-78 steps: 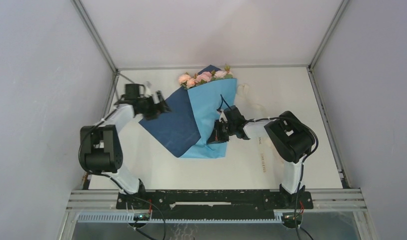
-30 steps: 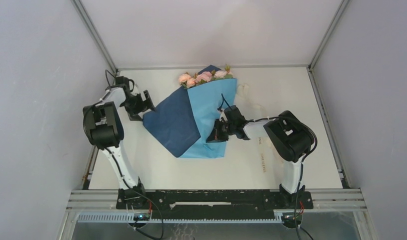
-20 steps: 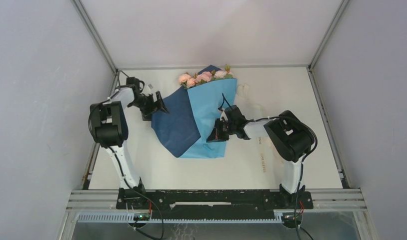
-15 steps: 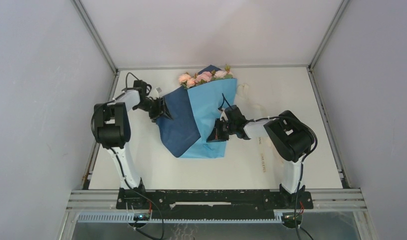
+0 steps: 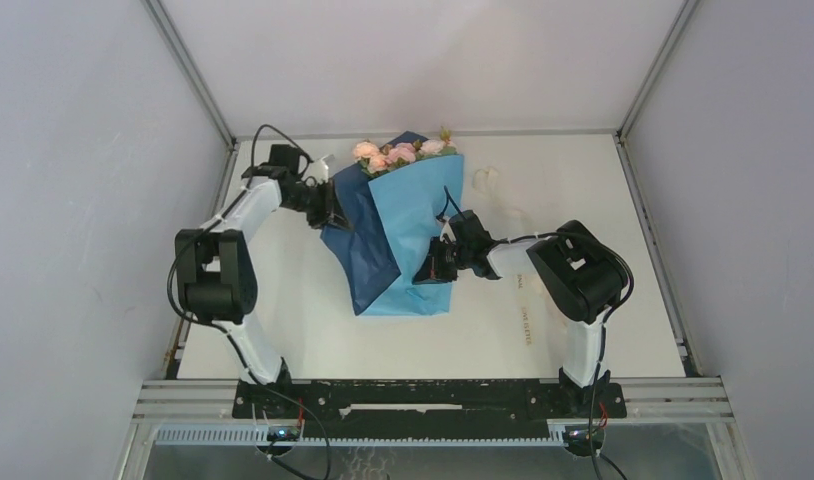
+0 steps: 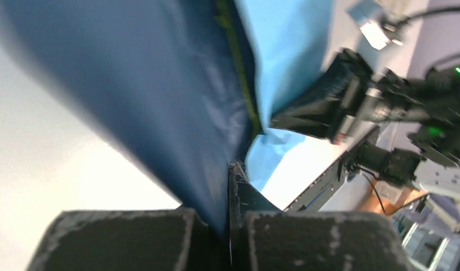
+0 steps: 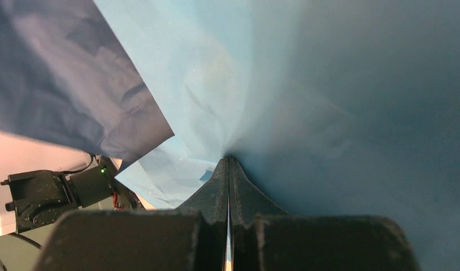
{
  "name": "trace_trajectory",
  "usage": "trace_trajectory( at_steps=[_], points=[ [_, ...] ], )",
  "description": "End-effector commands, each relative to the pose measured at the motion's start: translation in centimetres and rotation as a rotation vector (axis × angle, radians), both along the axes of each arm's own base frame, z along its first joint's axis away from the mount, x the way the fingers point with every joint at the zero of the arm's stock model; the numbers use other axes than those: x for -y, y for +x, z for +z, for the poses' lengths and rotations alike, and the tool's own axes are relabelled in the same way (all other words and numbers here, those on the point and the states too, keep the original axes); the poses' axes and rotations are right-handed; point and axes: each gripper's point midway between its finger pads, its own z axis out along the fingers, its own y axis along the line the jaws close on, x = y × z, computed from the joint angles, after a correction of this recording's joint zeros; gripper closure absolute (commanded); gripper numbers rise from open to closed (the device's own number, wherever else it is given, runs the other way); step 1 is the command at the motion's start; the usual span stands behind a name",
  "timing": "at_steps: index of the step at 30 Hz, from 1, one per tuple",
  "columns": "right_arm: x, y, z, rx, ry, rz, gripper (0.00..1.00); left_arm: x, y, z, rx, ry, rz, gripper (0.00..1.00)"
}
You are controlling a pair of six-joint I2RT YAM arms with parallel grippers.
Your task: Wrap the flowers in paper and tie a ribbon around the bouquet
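paper (image 5: 411, 225) edge inside left gripper (image 5: 333, 213), apparently pinched

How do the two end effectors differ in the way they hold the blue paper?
The left end effector pinches the dark navy flap of the paper, up near the flowers; the right end effector pinches its light-blue side, lower down. The left arm reaches far forward; the right arm is folded. Both are shut on the paper.

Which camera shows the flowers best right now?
The top external view: the flowers show as pink blooms poking from the far end of the paper. The left wrist view shows only a thin green line, maybe a stem; the right wrist view shows just paper.
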Motion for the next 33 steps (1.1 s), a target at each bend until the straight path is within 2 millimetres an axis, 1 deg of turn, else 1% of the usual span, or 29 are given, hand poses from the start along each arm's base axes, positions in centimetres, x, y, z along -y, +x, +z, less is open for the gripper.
trace_trajectory(
  at_steps=[1, 3, 6, 7, 9, 10, 11, 12, 14, 16, 18, 19, 20, 21, 22, 25, 28, 31, 33],
  points=[
    [1.2, -0.4, -2.2, -0.039, -0.061, -0.033, 1.00, 6.2, -1.5, 8.7, 0.186, -0.127, -0.170, 1.00],
    [1.1, -0.6, -2.4, -0.047, -0.054, -0.035, 1.00, 8.7, -1.9, 10.3, 0.192, -0.175, -0.215, 1.00],
    [1.3, -0.9, -2.6, -0.056, -0.049, -0.046, 1.00, 12.8, -1.8, 11.7, 0.177, -0.234, -0.284, 1.00],
    [1.3, -1.0, -2.7, -0.057, -0.049, -0.049, 1.00, 14.2, -1.5, 12.1, 0.170, -0.253, -0.298, 1.00],
    [1.3, -1.1, -2.7, -0.057, -0.044, -0.055, 1.00, 16.9, -0.2, 13.2, 0.177, -0.306, -0.302, 1.00],
    [1.3, -1.2, -2.7, -0.060, -0.041, -0.056, 1.00, 18.2, 0.8, 13.5, 0.184, -0.326, -0.287, 1.00],
    [1.3, -1.3, -2.7, -0.059, -0.038, -0.059, 1.00, 19.3, 2.2, 14.5, 0.223, -0.339, -0.274, 1.00],
    [1.2, -1.3, -2.6, -0.056, -0.035, -0.063, 1.00, 20.3, 3.4, 14.6, 0.240, -0.340, -0.257, 1.00],
    [1.2, -1.4, -2.4, -0.050, -0.028, -0.072, 1.00, 21.6, 5.3, 14.2, 0.250, -0.329, -0.224, 1.00],
    [1.3, -1.4, -2.1, -0.042, -0.024, -0.086, 1.00, 22.3, 6.5, 13.1, 0.231, -0.312, -0.201, 1.00],
    [1.3, -1.4, -1.7, -0.033, -0.010, -0.096, 1.00, 22.6, 7.5, 11.2, 0.215, -0.274, -0.175, 1.00],
    [1.3, -1.4, -1.5, -0.029, -0.001, -0.101, 1.00, 22.8, 8.0, 10.2, 0.217, -0.247, -0.162, 1.00],
    [1.4, -1.4, -1.3, -0.025, 0.007, -0.106, 1.00, 22.9, 8.7, 8.7, 0.216, -0.211, -0.143, 1.00],
    [1.4, -1.4, -1.0, -0.017, 0.013, -0.111, 1.00, 23.0, 9.1, 8.1, 0.222, -0.191, -0.132, 1.00],
    [1.4, -1.4, -0.8, -0.010, 0.018, -0.116, 1.00, 23.1, 9.6, 6.7, 0.209, -0.170, -0.122, 1.00],
    [1.5, -1.6, 0.3, 0.027, 0.022, -0.136, 1.00, 23.1, 10.5, 3.8, 0.192, -0.122, -0.102, 1.00],
    [1.2, -1.7, 1.4, 0.061, 0.022, -0.141, 1.00, 23.3, 10.4, 0.7, 0.197, -0.049, -0.131, 1.00],
    [1.2, -1.9, 2.4, 0.069, 0.034, -0.146, 1.00, 23.7, 9.2, -2.4, 0.175, 0.015, -0.178, 1.00],
    [1.8, -2.0, 3.2, 0.074, 0.028, -0.165, 1.00, 23.8, 8.7, -4.1, 0.156, 0.042, -0.191, 1.00]
  ],
)
